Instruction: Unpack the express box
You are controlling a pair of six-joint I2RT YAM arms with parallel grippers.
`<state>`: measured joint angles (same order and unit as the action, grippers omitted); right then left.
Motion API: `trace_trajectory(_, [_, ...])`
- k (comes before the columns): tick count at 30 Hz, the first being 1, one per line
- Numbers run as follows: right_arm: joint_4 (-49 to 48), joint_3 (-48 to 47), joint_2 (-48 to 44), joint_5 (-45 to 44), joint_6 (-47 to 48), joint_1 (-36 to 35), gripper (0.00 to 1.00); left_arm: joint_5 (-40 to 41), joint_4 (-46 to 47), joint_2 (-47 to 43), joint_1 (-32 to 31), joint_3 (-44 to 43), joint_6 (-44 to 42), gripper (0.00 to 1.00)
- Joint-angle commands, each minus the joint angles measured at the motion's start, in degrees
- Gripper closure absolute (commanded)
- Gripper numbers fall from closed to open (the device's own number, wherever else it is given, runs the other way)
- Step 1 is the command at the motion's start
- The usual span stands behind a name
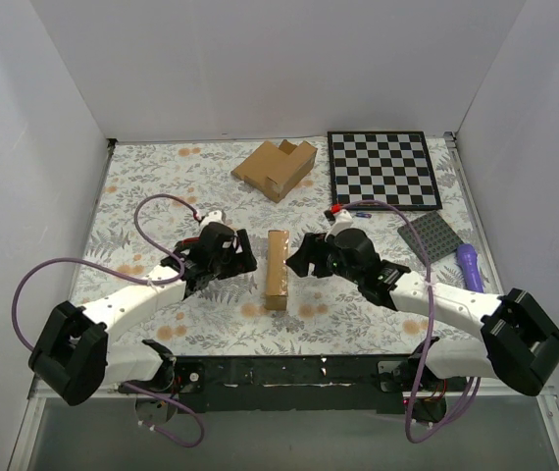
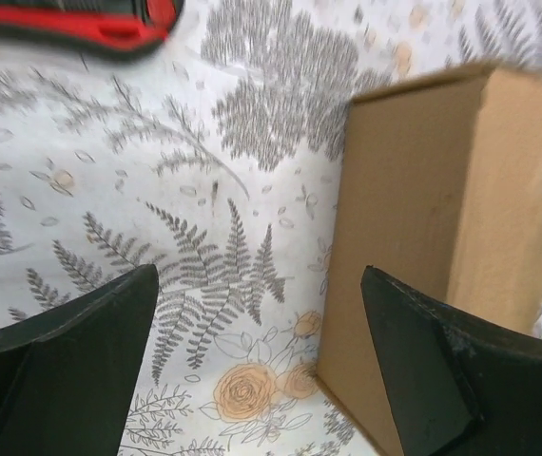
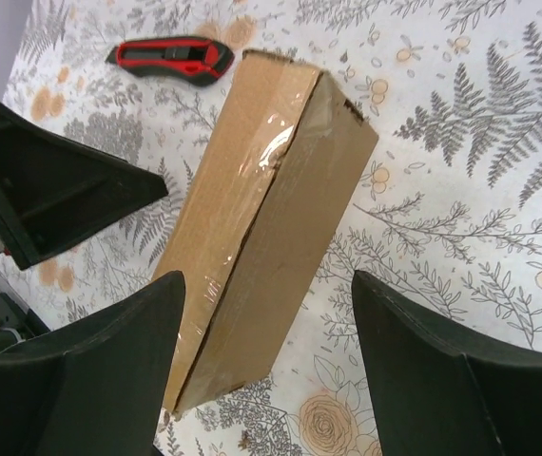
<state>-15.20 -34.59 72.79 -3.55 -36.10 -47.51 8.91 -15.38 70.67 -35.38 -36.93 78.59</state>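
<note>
The express box (image 1: 279, 268) is a narrow brown carton with clear tape along its seam. It stands on a long thin side on the floral cloth, between my two grippers. My left gripper (image 1: 243, 257) is open and empty just left of it. In the left wrist view the box (image 2: 423, 228) is by the right finger (image 2: 461, 380), and the gripper (image 2: 260, 275) frames bare cloth. My right gripper (image 1: 304, 257) is open and empty just right of it. In the right wrist view the gripper (image 3: 269, 285) hovers over the near end of the taped box (image 3: 271, 190).
A red and black box cutter (image 3: 171, 57) lies on the cloth past the box and also shows in the left wrist view (image 2: 90, 21). A notched cardboard box (image 1: 276, 167), a checkerboard (image 1: 382, 169), a grey studded plate (image 1: 436, 237) and a purple object (image 1: 470, 267) lie behind and to the right.
</note>
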Motion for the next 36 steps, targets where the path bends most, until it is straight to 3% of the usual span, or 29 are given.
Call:
trace_trajectory(1, [-1.15,-0.47,-1.44,-1.64,-0.91,1.45,0.22,11.21,-7.98,-3.09,-0.13,-10.41,0.60,0.11])
trace_trajectory(4, [-0.35,-0.92,0.06,-1.28,-1.69,1.80,0.22,11.14,-13.27,0.77,-0.83,-15.96,0.78,0.10])
trace_trajectory(8, [-0.36,-0.74,1.65,-0.84,-3.71,2.68,0.22,15.78,-19.93,7.26,-7.23,-24.48,1.57,0.09])
trace_trajectory(13, [-3.25,1.62,2.44,1.96,-7.23,4.61,0.23,19.12,-24.52,11.41,-8.13,-27.76,4.90,0.09])
trace_trajectory(19, [-9.75,4.00,3.84,7.49,-8.82,5.49,0.23,23.00,-24.62,7.12,-8.04,-21.44,12.72,0.08])
trace_trajectory(24, [-13.18,4.97,4.99,11.63,-8.82,5.58,0.23,16.68,-18.03,4.39,-6.55,-12.66,13.96,0.11])
trace_trajectory(36, [-17.22,5.23,7.44,16.55,-9.34,5.58,0.23,10.52,-11.26,5.53,-6.55,-9.48,12.47,0.14])
